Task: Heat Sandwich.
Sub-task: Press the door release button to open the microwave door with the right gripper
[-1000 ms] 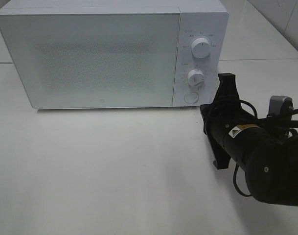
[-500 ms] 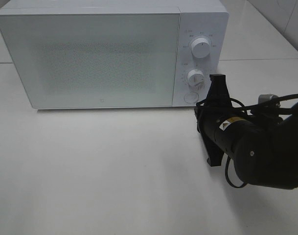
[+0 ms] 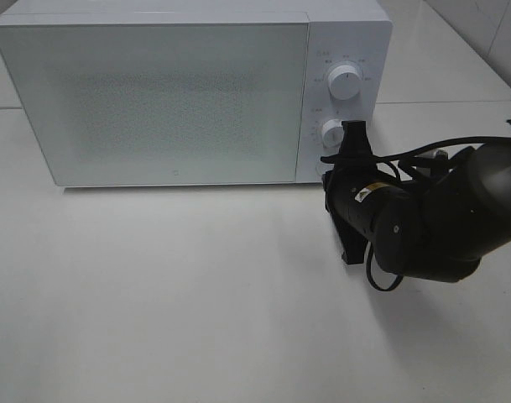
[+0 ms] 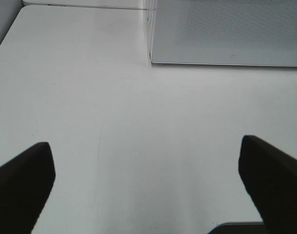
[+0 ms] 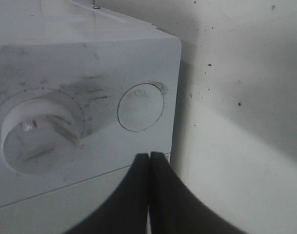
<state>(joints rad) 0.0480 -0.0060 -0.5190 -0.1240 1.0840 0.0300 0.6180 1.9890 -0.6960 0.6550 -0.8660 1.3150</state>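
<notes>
The white microwave stands upright, door shut (its dotted pane hides the inside) — at its right an upper knob, a lower knob and a round button below.

arm black, rounded | cables black | right hand matte black

So the table is just a plain white matte top that fills pretty much the whole lower half of the high view. The only thing sitting directly on it is the white microwave, which takes up the upper left through the upper middle of the frame, door closed and facing front. A thin seam runs across the surface at the upper right, with more white top behind it. In the left wrist view there's a faint curved scuff on the surface, and the right wrist view shows small dark specks on it beside the microwave's corner.
</notes>
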